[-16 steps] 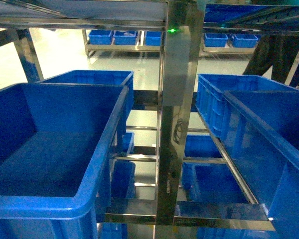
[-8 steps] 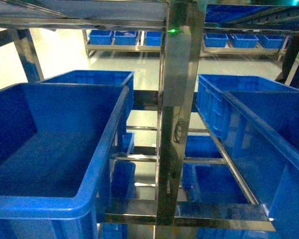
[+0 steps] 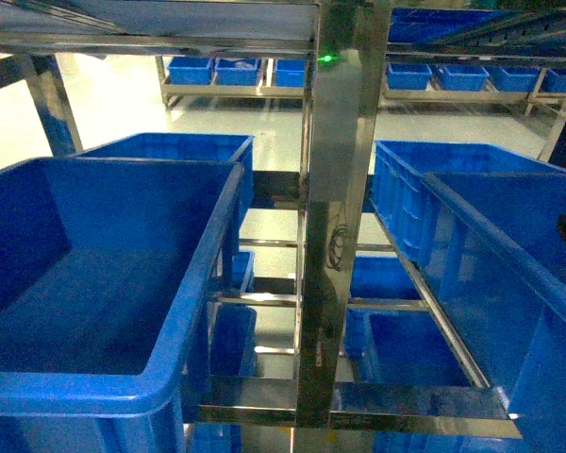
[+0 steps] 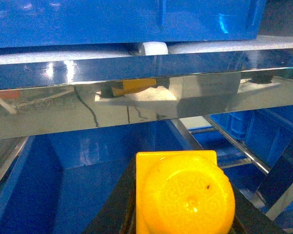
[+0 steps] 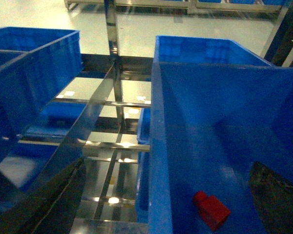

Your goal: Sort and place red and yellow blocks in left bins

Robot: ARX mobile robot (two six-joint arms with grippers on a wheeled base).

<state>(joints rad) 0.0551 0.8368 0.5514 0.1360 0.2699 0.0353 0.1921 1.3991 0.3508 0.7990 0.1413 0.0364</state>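
In the left wrist view our left hand (image 4: 183, 214) is clamped on the yellow block (image 4: 184, 192), which fills the bottom of the picture between the two dark fingers (image 4: 112, 207); the block shows its round stubby end toward the camera. Just above and in front of it runs a shiny steel rail (image 4: 136, 105) of the rack, and above this rail sits the bottom of a blue bin (image 4: 112, 19); below and behind the block a lower blue bin (image 4: 63, 175) opens. In the right wrist view our right hand (image 5: 166, 204) is apart, its dark fingers (image 5: 53, 200) at both lower corners with nothing between them, and it hovers over a right-side bin (image 5: 219, 97) where the red block (image 5: 211, 209) lies on the floor, near the front wall. In the head view the large left bin (image 3: 193, 274) stands with no block seen inside, and neither hand is clearly seen there, only a dark shape at the right edge. We judge that the yellow block is in transport and not yet released. The next move needs to lift the left hand past the rail and above the rim of the left bin, then open it; the red block waits to be picked after.
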